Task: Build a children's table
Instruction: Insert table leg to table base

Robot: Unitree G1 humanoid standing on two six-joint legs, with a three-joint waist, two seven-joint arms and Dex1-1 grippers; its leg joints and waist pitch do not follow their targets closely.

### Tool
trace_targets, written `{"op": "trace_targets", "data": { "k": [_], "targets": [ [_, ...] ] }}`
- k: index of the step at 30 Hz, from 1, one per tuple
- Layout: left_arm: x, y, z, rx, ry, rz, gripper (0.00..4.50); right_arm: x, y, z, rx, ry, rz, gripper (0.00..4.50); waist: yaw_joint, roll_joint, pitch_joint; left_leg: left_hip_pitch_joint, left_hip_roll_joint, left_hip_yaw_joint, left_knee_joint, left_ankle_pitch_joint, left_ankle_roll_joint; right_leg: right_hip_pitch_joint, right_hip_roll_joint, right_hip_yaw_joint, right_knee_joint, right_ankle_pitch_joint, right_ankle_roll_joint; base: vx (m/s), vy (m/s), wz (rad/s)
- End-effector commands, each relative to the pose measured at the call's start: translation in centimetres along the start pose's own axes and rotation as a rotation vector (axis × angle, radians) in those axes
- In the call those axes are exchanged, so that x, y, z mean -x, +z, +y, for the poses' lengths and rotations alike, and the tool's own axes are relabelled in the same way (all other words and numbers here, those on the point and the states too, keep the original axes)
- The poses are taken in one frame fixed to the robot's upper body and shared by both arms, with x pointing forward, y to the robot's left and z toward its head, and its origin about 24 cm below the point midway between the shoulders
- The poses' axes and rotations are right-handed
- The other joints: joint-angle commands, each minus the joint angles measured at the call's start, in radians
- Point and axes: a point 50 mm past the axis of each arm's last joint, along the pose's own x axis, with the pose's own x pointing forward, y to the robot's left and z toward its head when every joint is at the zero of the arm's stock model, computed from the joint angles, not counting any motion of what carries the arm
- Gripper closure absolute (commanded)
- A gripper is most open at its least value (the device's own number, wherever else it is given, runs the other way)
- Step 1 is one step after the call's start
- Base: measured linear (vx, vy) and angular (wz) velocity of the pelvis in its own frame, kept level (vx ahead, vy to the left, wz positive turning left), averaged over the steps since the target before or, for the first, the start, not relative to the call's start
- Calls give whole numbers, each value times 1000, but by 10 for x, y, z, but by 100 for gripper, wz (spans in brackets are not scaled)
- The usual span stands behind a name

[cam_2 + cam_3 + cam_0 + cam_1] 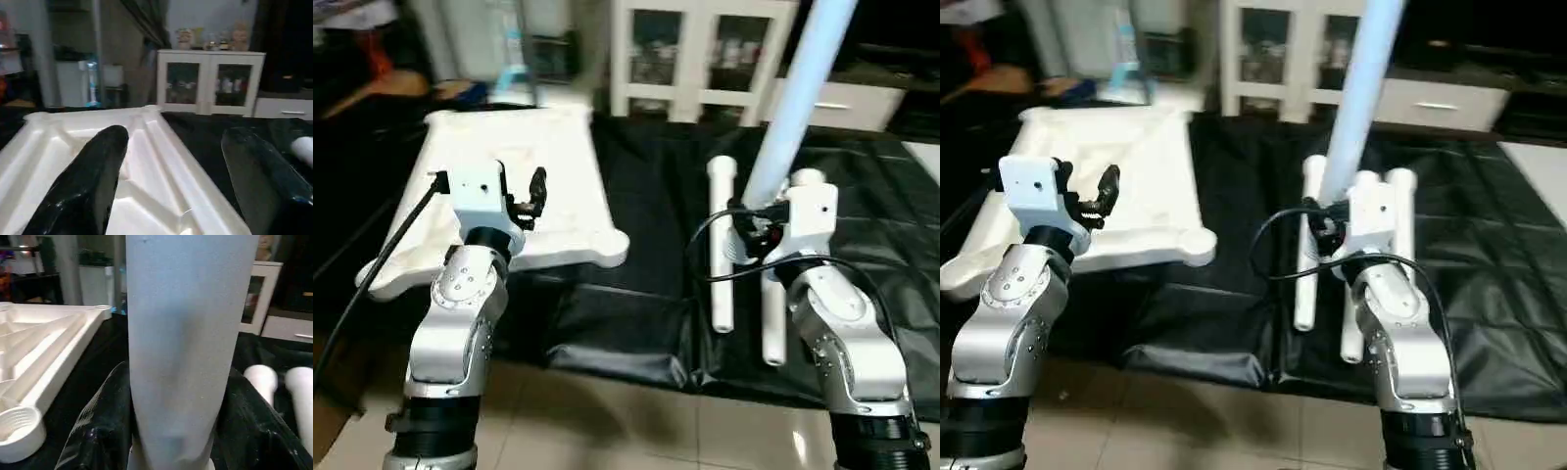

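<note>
From the head camera, the right gripper [751, 227] gripped a white tube leg [795, 108] raised upright above three legs [722, 245] lying on black sheeting [646, 196]. The upturned tabletop [558, 166] lay left. In the left wrist view, the left gripper [171, 181] hung open, empty, over its ribs. In the right wrist view, black fingers [98, 426] clasped the leg.

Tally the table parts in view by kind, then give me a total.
Tabletop: 1
Tube legs: 4, with one leg upright in the right gripper and three lying on the black cloth
Total: 5
</note>
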Motion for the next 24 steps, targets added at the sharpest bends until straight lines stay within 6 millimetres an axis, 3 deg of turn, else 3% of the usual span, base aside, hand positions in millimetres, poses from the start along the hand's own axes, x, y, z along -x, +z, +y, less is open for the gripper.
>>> {"op": "trace_targets", "data": {
  "k": [1, 2, 3, 4, 5, 6, 7, 8, 9, 10, 11, 12, 13, 14, 15, 16, 17, 18, 19, 20, 21, 22, 23, 24],
  "targets": [
    [1, 2, 1, 7, -7, -10, 107, -4, 8, 4, 4, 31, -19, 265, -14, 4, -45, -6, 8, 4, -106, -406, 60, 51, -29, 26, -90, -456, -205, 90, 53, -2],
    [1, 2, 1, 7, -6, -10, 107, -4, 8, 4, 5, 36, -18, 265, -16, 1, -49, -4, 2, 8, -102, -389, 66, 56, -30, 32, -92, -459, -222, 90, 53, -2],
    [1, 2, 1, 8, -6, -10, 107, -4, 8, 5, 6, 39, -18, 265, -15, -11, -60, -18, -8, 16, -95, -302, 88, 83, -33, 49, -93, -427, -258, 111, 49, 5],
    [2, 2, 1, 7, -3, -12, 107, -4, 8, 5, 9, 54, -16, 265, -13, -9, -70, -38, -27, 22, -81, -188, 112, 111, -32, 65, -93, -374, -287, 133, 46, 7],
    [2, 2, 2, 5, 1, -12, 107, -4, 8, 6, 9, 65, -16, 265, -6, -14, -80, -45, -45, 25, -65, -86, 142, 130, -25, 82, -90, -311, -321, 133, 46, 7],
    [2, 2, 3, 4, 4, -12, 107, -4, 8, 6, 9, 70, -15, 265, -2, -12, -82, -47, -49, 24, -61, -41, 158, 134, -21, 85, -86, -273, -339, 150, 39, 13],
    [2, 2, 4, 2, 7, -12, 107, -4, 8, 6, 15, 79, -14, 265, -8, 4, -87, -2, -38, 8, -76, 92, 215, 98, 3, 54, -56, -134, -351, 165, 39, 17],
    [2, 2, 4, 2, 7, -12, 107, -4, 8, 6, 15, 79, -14, 265, -16, 7, -88, 26, -28, -8, -81, 147, 253, 71, 12, 39, -39, -83, -335, 165, 39, 17],
    [2, 2, 4, 1, 7, -12, 107, -4, 8, 7, 20, 86, -13, 265, -28, 1, -89, 59, -14, -32, -84, 210, 303, 43, 17, 25, -19, -49, -308, 218, 0, 11],
    [3, 2, 4, -2, 7, -12, 107, -4, 8, 7, 34, 96, -12, 265, -49, 2, -97, 133, 9, -85, -72, 331, 408, -30, 16, 4, 17, -39, -217, 225, -60, 9],
    [3, 2, 4, -5, 5, -13, 107, -4, 7, 9, 29, 113, -8, 265, -56, -7, -105, 170, 12, -103, -59, 374, 441, -62, 8, 7, 32, -35, -161, 225, -60, 9],
    [4, 2, 4, -7, 4, -13, 107, -4, 7, 10, 24, 125, -6, 265, -46, -30, -94, 135, -28, -97, -42, 384, 451, -41, -15, 37, 29, 14, -109, 217, -73, 6],
    [4, 2, 4, -8, 3, -13, 107, -3, 7, 11, 29, 125, -4, 265, 10, -76, -113, -67, -172, -7, 55, 236, 388, 195, -25, 159, 12, 157, -169, 244, -19, 22],
    [4, 2, 4, -9, 1, -14, 107, -3, 6, 11, 40, 124, -1, 265, 83, -58, -92, -232, -85, -39, 180, -5, 317, 292, -229, 286, -50, 429, -321, 244, -19, 22],
    [5, 2, 4, -9, 1, -14, 107, -3, 6, 11, 42, 123, -1, 265, 107, -43, -93, -225, -38, -61, 200, -46, 176, 273, -222, 322, -58, 598, -382, 174, 126, 62],
    [5, 2, 4, -12, -15, -9, 107, -3, 5, 10, 29, 115, 5, 265, 109, -46, -71, -252, 7, -82, 153, -6, 30, 253, -138, 255, -28, 739, -405, -32, 168, 41],
    [5, 2, 4, -14, -26, -5, 107, -3, 5, 10, 18, 110, 8, 265, 67, 16, -83, -117, 21, -89, -17, 231, 74, 141, 68, 65, 73, 460, -205, -32, 168, 41],
    [5, 2, 4, -14, -26, -5, 107, -3, 5, 10, 18, 110, 8, 265, 19, 58, -101, 5, 25, -136, -5, 343, 184, 15, 87, -3, 126, 129, -118, -169, 57, -17],
    [7, 0, 2, -14, -72, 4, 107, -2, 7, 10, 24, 122, -3, 265, 43, 53, -95, 15, 116, -214, -16, 468, 466, -92, 37, 23, 207, -200, 21, -83, 1, -18],
    [9, -2, -1, -32, -141, 15, 107, -1, 8, 11, 20, 137, -13, 265, 65, 48, -92, -6, 119, -187, -4, 535, 447, -105, 19, 35, 214, -138, 56, 0, 0, 0],
    [9, -2, -1, -32, -141, 15, 107, -1, 8, 11, 20, 137, -13, 265, 73, 43, -97, -17, 106, -160, 7, 664, 417, -112, 17, 38, 207, -54, 87, 158, 8, 13],
    [13, -5, -2, -66, -222, 28, 107, 0, 9, 10, 26, 156, -19, 265, 90, 29, -98, -47, 78, -118, 17, 999, 361, -118, 6, 50, 168, 148, 112, 190, 35, 18],
    [16, -7, -3, -89, -277, 38, 107, 1, 10, 10, 30, 168, -23, 265, 98, 7, -98, -64, 62, -93, 30, 1112, 326, -110, -5, 67, 122, 271, 93, 102, 54, 15],
    [16, -7, -3, -89, -277, 38, 107, 1, 10, 10, 30, 168, -23, 265, 117, -30, -87, -106, -7, -22, 33, 948, 232, -94, -21, 94, 13, 471, 25, 53, 51, 25]
  ]
}}
